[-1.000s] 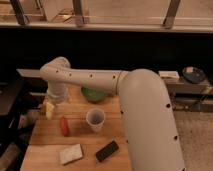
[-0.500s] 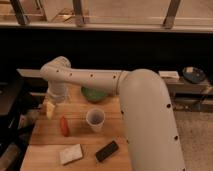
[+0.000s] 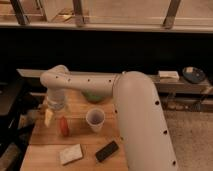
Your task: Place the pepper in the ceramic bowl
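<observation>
Here the gripper [image 3: 49, 117] is low over the left part of the wooden table [image 3: 42, 152], at the end of the big white arm [image 3: 132, 107] that comes in from the right side and bends to the left across the far half of the table. The gripper points down and its pale yellowish tip is close to the table top; I cannot tell if it touches the wood. I also cannot tell if the gripper is released or clenched, but it holds nothing that I can see. The pepper [image 3: 64, 126] lies on the table just to the right of the gripper and a little nearer, apart from it, with its long side running from far to near. To the right of the pepper stands the white cup [image 3: 95, 120], upright, with its opening up, near the pepper but not touching it. The ceramic bowl [image 3: 93, 97] is farther back, behind the cup, and the arm covers most of it, so only a part of its green side shows; what is inside it I cannot see. On the near part of the table lie a pale sponge-like block [image 3: 70, 154] and, to its right, a flat black object [image 3: 107, 151], both well apart from the gripper. The pepper is outside the bowl.
</observation>
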